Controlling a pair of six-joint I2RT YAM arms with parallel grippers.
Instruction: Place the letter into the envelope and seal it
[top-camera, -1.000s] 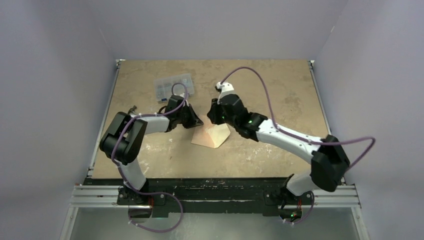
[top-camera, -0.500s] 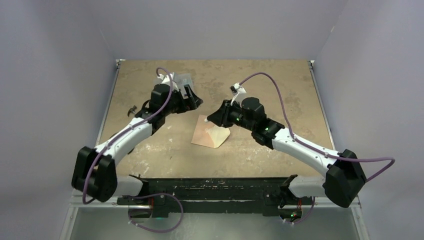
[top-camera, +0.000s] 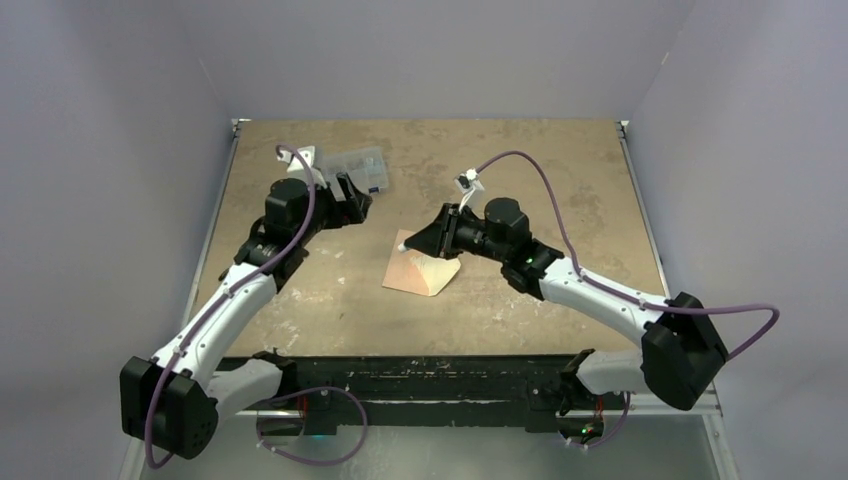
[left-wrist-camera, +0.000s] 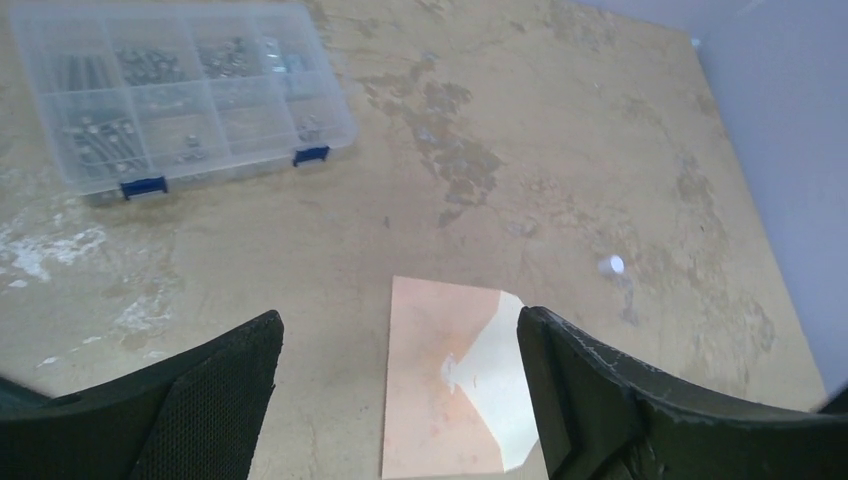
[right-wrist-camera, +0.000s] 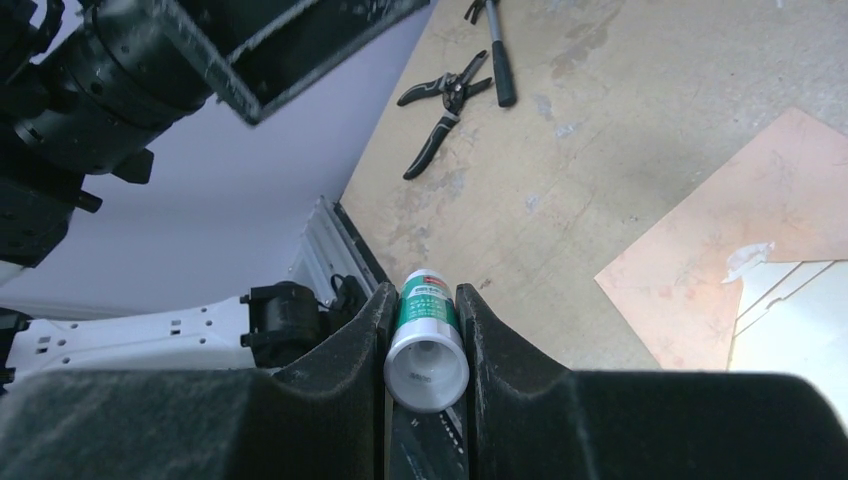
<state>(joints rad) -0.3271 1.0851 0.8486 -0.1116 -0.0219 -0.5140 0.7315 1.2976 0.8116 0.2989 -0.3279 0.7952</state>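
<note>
1. Salmon-pink paper marks the envelope (top-camera: 418, 272), which lies flat near the middle of the table (top-camera: 560, 190). Its pointed flap is open, with the paler cream inner face turned up on the side toward the right arm.
2. Whether the letter is inside it cannot be told.
3. The right gripper (top-camera: 408, 243) is clamped on a small white tube with a green label (right-wrist-camera: 428, 345). The tube's open white end faces the wrist camera.
4. From above, that gripper's tip hangs at the envelope's far left corner. In the right wrist view the envelope lies ahead and off to the right of the fingers, not between them. Contact between tube and paper cannot be made out.
5. The left gripper (top-camera: 356, 205) has its fingers spread wide with nothing between them.
6. It sits to the left of the envelope and farther back, apart from it. It is close to a clear plastic organiser box (top-camera: 350, 165) of small parts.
7. In the left wrist view the envelope shows on the table through the gap between the spread fingers.
8. Pliers (right-wrist-camera: 445, 100) lie near the table's left edge.
</note>
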